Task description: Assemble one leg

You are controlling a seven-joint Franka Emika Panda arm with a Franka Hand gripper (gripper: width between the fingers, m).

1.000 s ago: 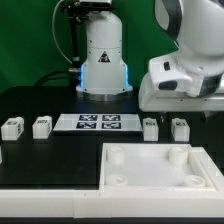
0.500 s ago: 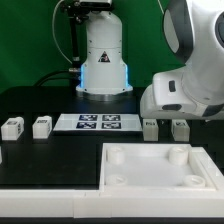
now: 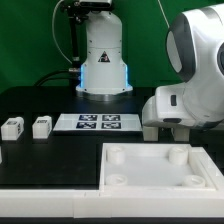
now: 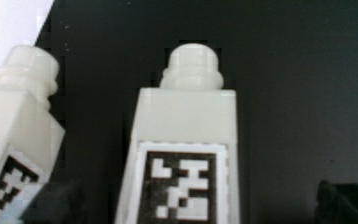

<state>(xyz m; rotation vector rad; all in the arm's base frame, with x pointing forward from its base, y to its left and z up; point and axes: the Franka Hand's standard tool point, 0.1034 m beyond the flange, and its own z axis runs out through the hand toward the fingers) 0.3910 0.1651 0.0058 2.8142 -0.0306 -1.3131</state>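
White plastic fills my wrist feed. The leg (image 4: pixel 185 140) sits in the middle of that picture, a stubby block with a black-and-white tag on its face and a narrower, stepped nub at the end away from the tag. Just beside it, across a strip of black surface (image 4: pixel 282 60), is a second leg (image 4: pixel 16 115) of the same shape. The frame edge cuts it, so only part of its tag is in view. A dark shape in one corner of the wrist picture is too blurred for me to name. The jaws are released.

On the exterior view the arm (image 3: pixel 190 80) hangs low at the exterior view's right. Its bulky white wrist is just behind the far right corner of the tabletop panel (image 3: pixel 150 168) and covers the surface beneath it, so that pair of legs is partly hidden from me there. A third leg (image 3: pixel 12 127) and a fourth leg (image 3: pixel 41 126) stand side by side at the exterior view's left, well apart from the arm. The marker board (image 3: pixel 98 123) lies flat between them and the arm, in front of the robot base (image 3: pixel 103 60). The panel shows round sockets (image 3: pixel 117 155) at its corners.
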